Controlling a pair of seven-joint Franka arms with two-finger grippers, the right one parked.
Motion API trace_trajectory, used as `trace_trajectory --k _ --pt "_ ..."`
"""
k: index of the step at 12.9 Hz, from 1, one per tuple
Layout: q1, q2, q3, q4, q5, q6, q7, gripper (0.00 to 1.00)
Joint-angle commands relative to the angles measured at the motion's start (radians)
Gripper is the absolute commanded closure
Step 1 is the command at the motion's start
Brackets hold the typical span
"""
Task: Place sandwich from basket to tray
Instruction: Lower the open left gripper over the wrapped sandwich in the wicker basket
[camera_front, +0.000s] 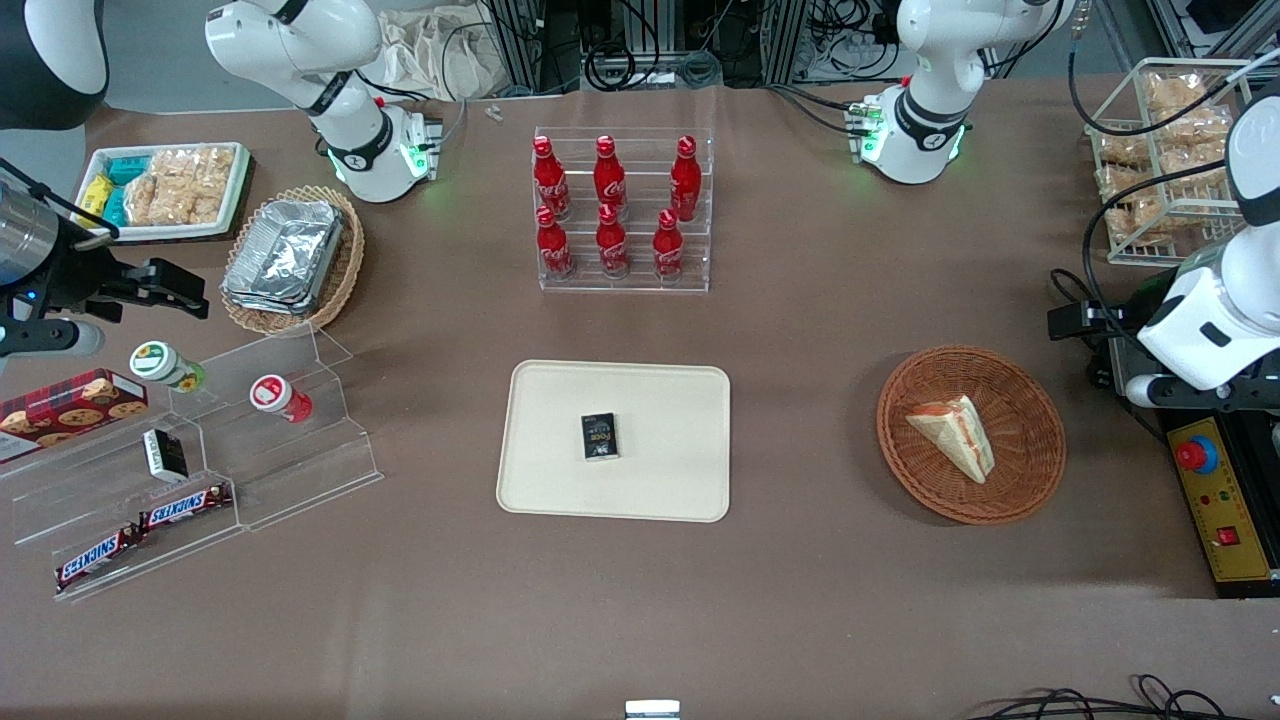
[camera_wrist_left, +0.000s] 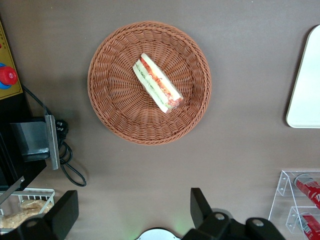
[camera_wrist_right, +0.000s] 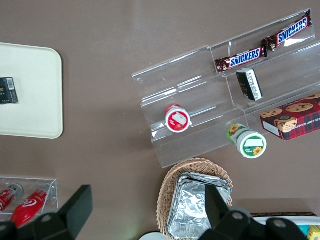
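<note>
We find the task not yet begun: the sandwich (camera_wrist_left: 156, 83) lies untouched in the wicker basket (camera_wrist_left: 115, 105), the gripper (camera_wrist_left: 131, 215) hangs spread and empty above it, and the tray (camera_front: 660, 480) holds only a small black box (camera_front: 599, 437).

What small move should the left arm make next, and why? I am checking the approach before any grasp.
Probably lower the gripper straight toward the triangular white-bread sandwich. Its fingers are open and empty, high above the table, while the sandwich lies untouched in the round reddish-brown wicker basket. The flat cream rectangular tray holds only a small black box.
</note>
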Motion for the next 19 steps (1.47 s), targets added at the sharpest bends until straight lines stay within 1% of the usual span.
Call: trace_trajectory --k 1,5,9,12,15,16,17,19 --pt "0.005 0.008 -0.004 0.021 0.007 -0.016 0.014 0.0" --pt "0.005 0.005 -0.004 0.021 0.01 -0.019 0.014 0.0" --pt "0.005 -0.004 -0.001 0.022 0.017 -0.064 0.015 0.0" --pt "0.01 -0.024 0.032 0.004 0.019 -0.079 0.027 0.0" --pt "0.013 -0.024 0.033 -0.042 0.013 -0.032 0.02 0.0" --pt "0.028 -0.042 0.033 -0.097 0.008 0.038 0.02 0.0" --pt "0.042 -0.089 0.032 -0.208 0.001 0.15 0.021 0.0" --pt "0.047 -0.2 0.033 -0.477 -0.001 0.434 0.02 0.0"
